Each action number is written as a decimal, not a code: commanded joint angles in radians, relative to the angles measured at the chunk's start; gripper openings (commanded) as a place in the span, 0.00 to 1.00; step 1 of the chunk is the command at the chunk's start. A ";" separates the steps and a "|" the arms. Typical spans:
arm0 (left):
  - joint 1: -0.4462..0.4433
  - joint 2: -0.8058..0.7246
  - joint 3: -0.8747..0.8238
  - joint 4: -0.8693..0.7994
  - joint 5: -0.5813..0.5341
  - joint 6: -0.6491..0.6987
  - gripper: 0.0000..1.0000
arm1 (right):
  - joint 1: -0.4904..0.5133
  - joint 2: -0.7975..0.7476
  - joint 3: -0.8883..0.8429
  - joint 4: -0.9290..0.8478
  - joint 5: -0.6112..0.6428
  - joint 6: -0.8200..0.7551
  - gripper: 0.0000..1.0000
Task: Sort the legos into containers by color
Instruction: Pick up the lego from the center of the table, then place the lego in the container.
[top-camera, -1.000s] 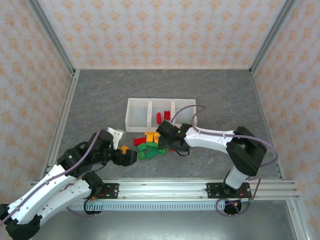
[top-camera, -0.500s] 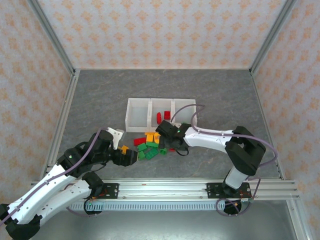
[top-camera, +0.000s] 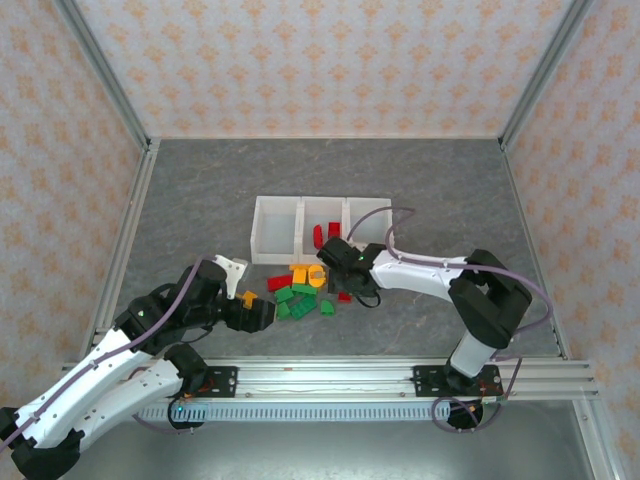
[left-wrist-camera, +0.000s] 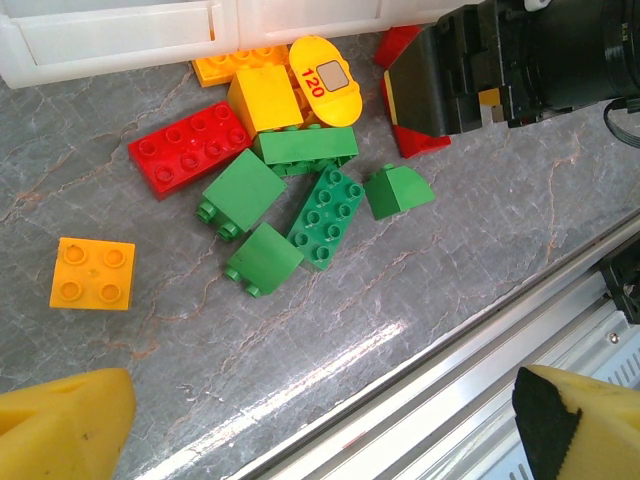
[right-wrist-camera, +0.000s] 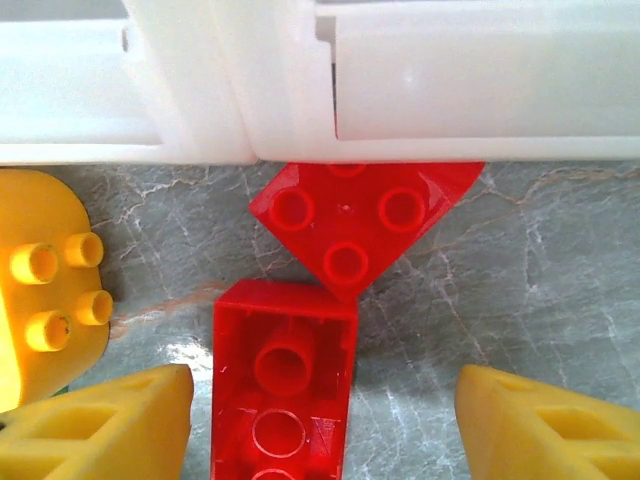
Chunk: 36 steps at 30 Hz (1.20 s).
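Observation:
The legos (top-camera: 300, 290) lie in a loose pile in front of the containers (top-camera: 275, 228), three joined white bins. Two red pieces (top-camera: 326, 234) lie in the middle bin. My right gripper (right-wrist-camera: 325, 400) is open and low over the pile, its yellow fingers (right-wrist-camera: 110, 420) on either side of an upside-down red brick (right-wrist-camera: 283, 400). The left finger stands close to that brick and the right one well clear. A second red brick (right-wrist-camera: 350, 225) rests studs-up against the bin wall (right-wrist-camera: 400, 90). My left gripper (top-camera: 265, 315) is open and holds nothing, just left of the pile.
In the left wrist view, several green bricks (left-wrist-camera: 325, 205), a long red brick (left-wrist-camera: 190, 148), yellow pieces (left-wrist-camera: 265, 98) and a lone orange-yellow square (left-wrist-camera: 92, 272) lie on the grey table. The metal rail (left-wrist-camera: 480, 340) runs along the near edge.
My right gripper's jaws have narrowed around the upside-down red brick, and its wrist has shifted slightly toward the bins. The left arm has stayed still.

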 joint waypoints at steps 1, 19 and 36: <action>-0.009 0.000 0.017 0.018 -0.012 -0.008 0.99 | -0.002 0.030 0.002 0.011 0.035 -0.019 0.66; -0.009 0.007 0.016 0.018 -0.015 -0.008 0.99 | 0.030 -0.134 0.106 -0.100 0.089 -0.009 0.15; -0.009 0.009 0.015 0.024 0.009 0.004 0.99 | -0.072 0.173 0.555 -0.090 0.104 -0.227 0.16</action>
